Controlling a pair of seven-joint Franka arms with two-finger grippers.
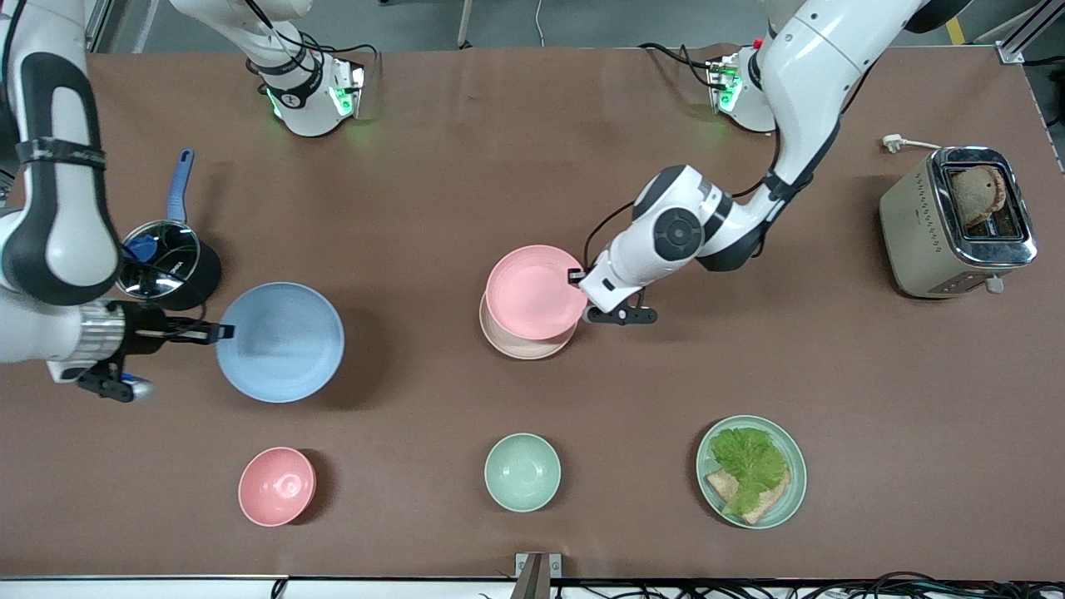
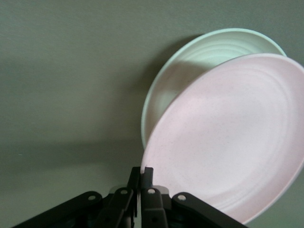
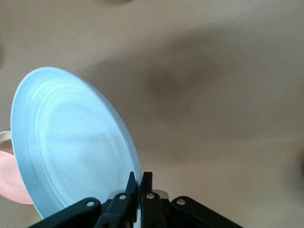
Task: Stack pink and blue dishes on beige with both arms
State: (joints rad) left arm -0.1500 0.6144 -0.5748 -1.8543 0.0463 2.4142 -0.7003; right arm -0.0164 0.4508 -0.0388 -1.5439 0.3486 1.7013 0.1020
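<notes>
The pale pink plate (image 1: 532, 291) hangs tilted just over the beige plate (image 1: 524, 347), which lies mid-table with only a crescent of its rim showing. My left gripper (image 1: 576, 277) is shut on the pink plate's rim at the side toward the left arm's end. In the left wrist view the pink plate (image 2: 228, 137) covers part of the beige plate (image 2: 199, 61), and the left gripper (image 2: 141, 171) pinches its edge. The pale blue plate (image 1: 280, 341) is held high above the table toward the right arm's end, with my right gripper (image 1: 223, 332) shut on its rim. The right wrist view shows the blue plate (image 3: 71, 142) tilted in the right gripper (image 3: 140, 176).
A black pot with a blue handle (image 1: 162, 262) stands beside the right arm. Nearer the camera sit a pink bowl (image 1: 277, 486), a mint bowl (image 1: 522, 472) and a mint plate (image 1: 799, 474) with lettuce and bread. A toaster (image 1: 957, 220) stands at the left arm's end.
</notes>
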